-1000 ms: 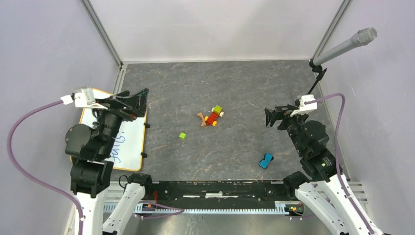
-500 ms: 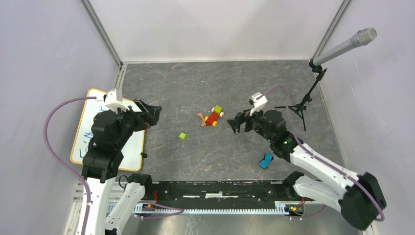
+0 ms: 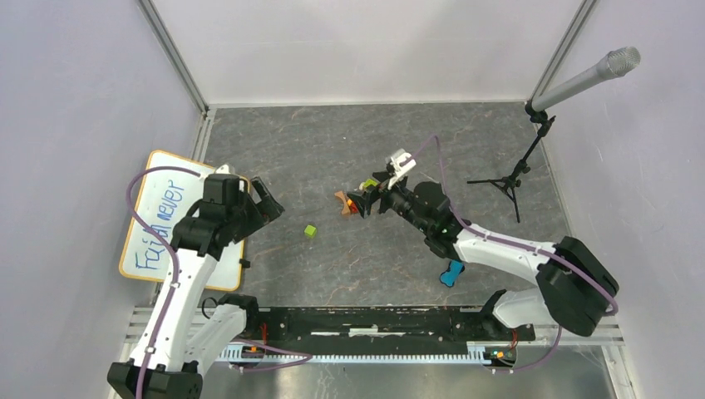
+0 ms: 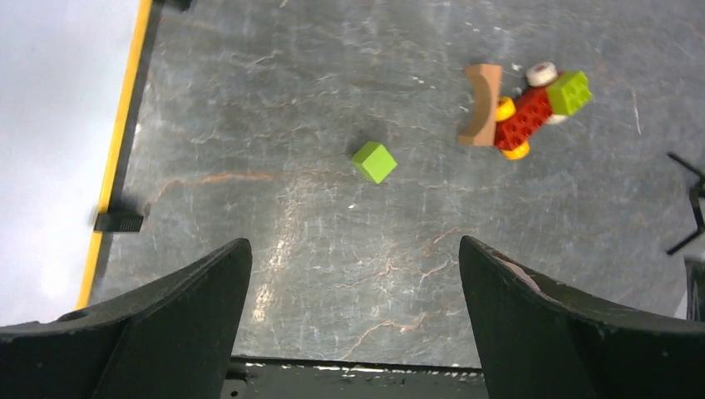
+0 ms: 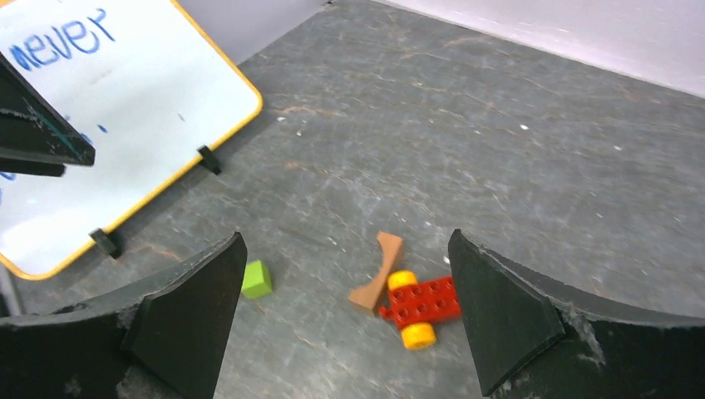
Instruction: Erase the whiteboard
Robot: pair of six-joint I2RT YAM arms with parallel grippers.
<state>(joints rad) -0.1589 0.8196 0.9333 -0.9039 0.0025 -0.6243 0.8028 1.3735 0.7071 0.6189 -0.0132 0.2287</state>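
Whiteboard (image 3: 162,187) flat at far left, blue handwriting unwiped; left gripper (image 4: 353,245) just off its clipped edge, jaws wide, empty; green cube (image 3: 310,231) lies ahead of it; right gripper (image 5: 345,239) over the red brick (image 5: 420,301), jaws apart, empty; small blue item (image 3: 451,273) near right base, possibly an eraser, cannot tell. Judgement: secure a wiper first, then press flat and overlap strokes across the writing, avoiding the clips.
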